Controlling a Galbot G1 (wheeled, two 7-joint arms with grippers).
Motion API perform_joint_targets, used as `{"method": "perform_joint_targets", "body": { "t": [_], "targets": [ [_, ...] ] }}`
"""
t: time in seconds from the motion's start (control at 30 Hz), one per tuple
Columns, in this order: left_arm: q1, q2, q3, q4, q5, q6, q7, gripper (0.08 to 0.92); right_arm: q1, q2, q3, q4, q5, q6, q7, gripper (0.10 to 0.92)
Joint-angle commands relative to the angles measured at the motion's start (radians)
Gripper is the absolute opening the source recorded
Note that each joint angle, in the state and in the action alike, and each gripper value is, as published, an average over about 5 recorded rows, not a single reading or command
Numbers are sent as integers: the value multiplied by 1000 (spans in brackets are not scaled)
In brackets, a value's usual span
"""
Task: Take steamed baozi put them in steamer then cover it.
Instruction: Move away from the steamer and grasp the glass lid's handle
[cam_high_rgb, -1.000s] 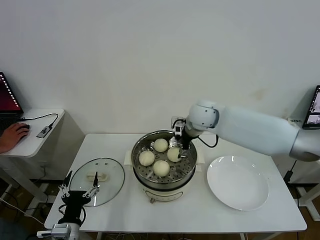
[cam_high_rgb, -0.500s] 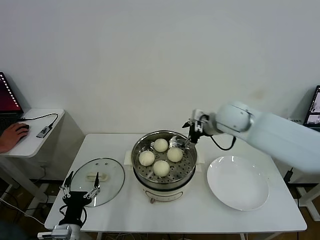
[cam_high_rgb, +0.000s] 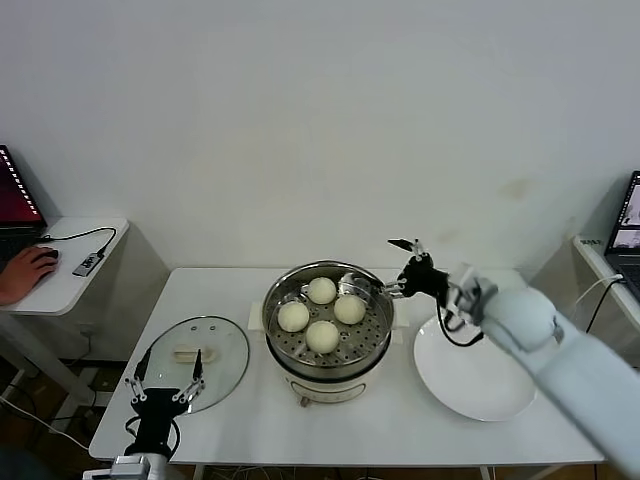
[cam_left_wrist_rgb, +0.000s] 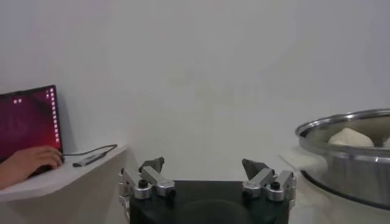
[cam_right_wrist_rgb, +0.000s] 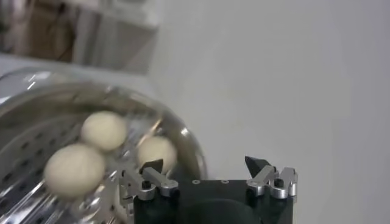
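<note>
My left gripper (cam_high_rgb: 165, 385) hangs at the near edge of the table (cam_high_rgb: 400, 425), on the lid side of the steamer (cam_high_rgb: 328, 325) and well apart from it; its fingers are spread wide and hold nothing; in my left wrist view the same gripper (cam_left_wrist_rgb: 206, 171) shows both fingertips far apart with only the wall between them, and the steamer's steel rim (cam_left_wrist_rgb: 347, 152) rises off to one side. Just beyond that gripper lies the glass lid (cam_high_rgb: 195, 362), flat on the table beside the steamer, its cream handle up; the steamer itself is uncovered.

On the other side of the steamer sits the white plate (cam_high_rgb: 476, 366), bare, near the pot but not touching it. The steamer stands in the middle of the table on its cream base; the four buns (cam_high_rgb: 322, 335) rest on the perforated tray inside it, clustered close together, one nearest me, one toward the lid, one toward the plate, one toward the back; my right wrist view catches three of those buns (cam_right_wrist_rgb: 75, 168) in the pan.

My right gripper (cam_high_rgb: 402, 268) hovers just past the steamer's far rim on the plate side, above the table, fingers wide open and empty; my right wrist view shows it (cam_right_wrist_rgb: 206, 173) the same, clear of the pot. Farther off than the lid, a side desk (cam_high_rgb: 75, 270) holds a person's hand (cam_high_rgb: 25, 272) by a laptop (cam_high_rgb: 15, 205).
</note>
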Motion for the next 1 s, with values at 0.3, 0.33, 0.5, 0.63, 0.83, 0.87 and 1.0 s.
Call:
{"method": "perform_joint_targets", "body": {
  "t": [0.3,0.33,0.5,0.63,0.83,0.87,1.0],
  "targets": [
    [-25,-28,-42,165,546,-174,-47,823,-735,691,884,96,-279,413,24,823],
    [-23,-14,-54,176,614,-178,-46,823,-745,709,896,103,-289,411,45,823],
    [12,71,-110,209,910,-174,-32,823,-794,739,960,123,-350,365,182,823],
    [9,103,-122,264,1126,-167,-40,823,-816,752,1004,117,-343,340,255,823],
    [-100,125,-101,358,1361,-139,-24,823,-823,756,1037,88,-349,343,287,823],
    [-122,129,-95,374,1380,-134,-19,823,-824,757,1040,83,-351,344,290,823],
    [-213,148,-78,445,1420,-108,16,823,-830,761,1051,75,-365,351,297,823]
  ]
}}
